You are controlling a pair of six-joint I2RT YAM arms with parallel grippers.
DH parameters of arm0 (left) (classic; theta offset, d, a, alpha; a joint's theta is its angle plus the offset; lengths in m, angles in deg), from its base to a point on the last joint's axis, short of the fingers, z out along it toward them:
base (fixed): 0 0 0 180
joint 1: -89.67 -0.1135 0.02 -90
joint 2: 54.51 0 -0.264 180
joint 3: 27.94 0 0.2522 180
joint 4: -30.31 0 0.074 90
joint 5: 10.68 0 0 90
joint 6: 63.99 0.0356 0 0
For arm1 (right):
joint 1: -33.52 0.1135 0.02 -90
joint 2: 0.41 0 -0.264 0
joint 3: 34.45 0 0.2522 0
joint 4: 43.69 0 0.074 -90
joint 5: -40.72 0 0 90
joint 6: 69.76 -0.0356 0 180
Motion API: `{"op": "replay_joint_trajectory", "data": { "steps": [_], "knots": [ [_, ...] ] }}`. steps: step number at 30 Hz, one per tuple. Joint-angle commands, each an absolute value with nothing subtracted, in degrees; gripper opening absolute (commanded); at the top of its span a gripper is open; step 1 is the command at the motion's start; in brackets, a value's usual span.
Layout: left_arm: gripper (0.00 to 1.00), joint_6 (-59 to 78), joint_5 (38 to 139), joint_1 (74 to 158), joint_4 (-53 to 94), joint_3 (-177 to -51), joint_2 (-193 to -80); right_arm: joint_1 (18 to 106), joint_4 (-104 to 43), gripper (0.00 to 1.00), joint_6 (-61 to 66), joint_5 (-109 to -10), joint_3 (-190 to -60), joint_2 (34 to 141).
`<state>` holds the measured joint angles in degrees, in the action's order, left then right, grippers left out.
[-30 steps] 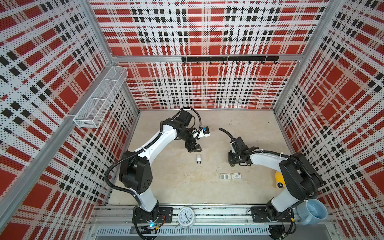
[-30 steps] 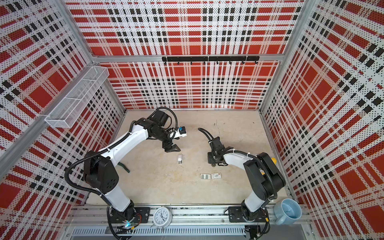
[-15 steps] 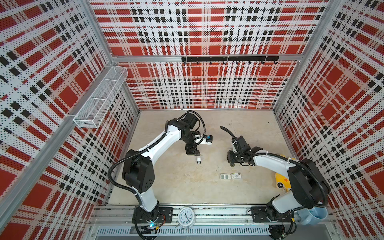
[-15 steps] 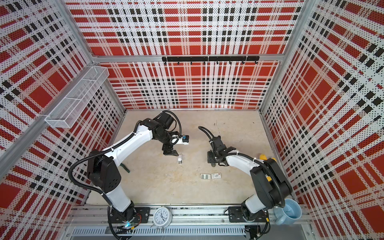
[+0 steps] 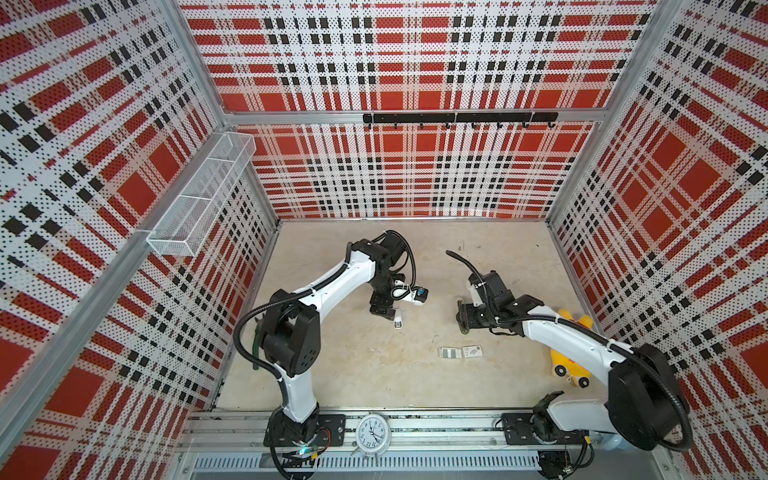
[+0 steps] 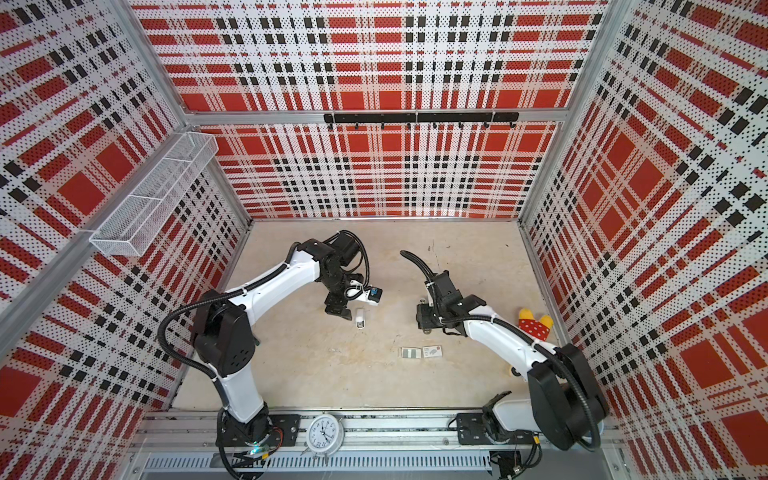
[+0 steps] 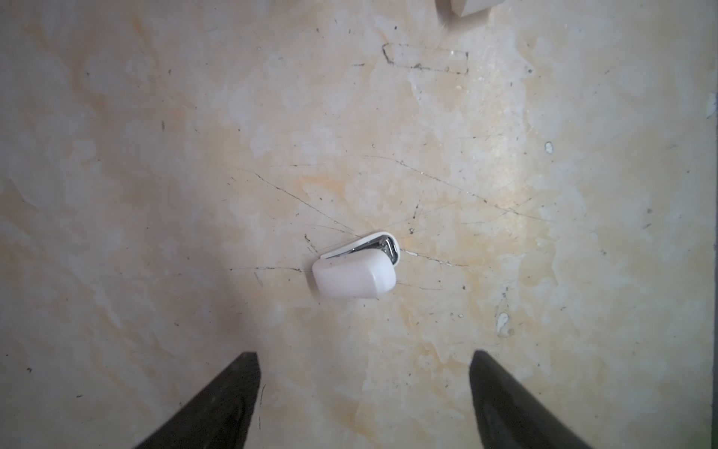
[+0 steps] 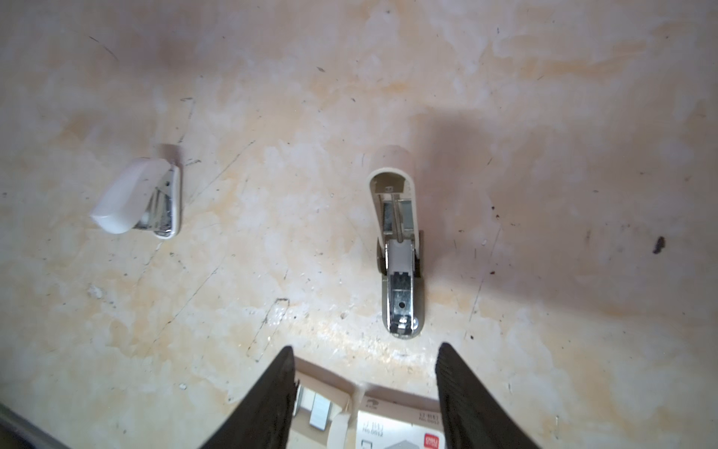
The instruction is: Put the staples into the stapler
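Presently: right gripper, parted and empty, is hovering over trayed staples, opened beige stapler lying just ahead, channel bared for loading; left gripper, spread empty, is hanging near white stapler.

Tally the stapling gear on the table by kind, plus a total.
staplers: 2 (white stapler; beige stapler, lying open)
tray of staples: 1
box sleeve: 1
total: 4
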<state>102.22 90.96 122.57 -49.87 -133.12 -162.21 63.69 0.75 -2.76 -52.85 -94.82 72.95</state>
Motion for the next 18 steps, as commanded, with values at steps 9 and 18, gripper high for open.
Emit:
{"op": "replay_joint_trajectory", "data": {
  "steps": [9, 18],
  "knots": [
    [0.85, 117.34, 85.53, 125.70, -49.50, -133.25, -167.96, 54.12, 8.11, 0.64, -9.03, -59.04, -89.28, 53.21],
    [0.84, 123.47, 83.80, 126.00, -48.15, -134.58, -170.69, 51.65, 10.15, 0.64, -11.16, -58.88, -85.50, 46.92]
  ]
}}
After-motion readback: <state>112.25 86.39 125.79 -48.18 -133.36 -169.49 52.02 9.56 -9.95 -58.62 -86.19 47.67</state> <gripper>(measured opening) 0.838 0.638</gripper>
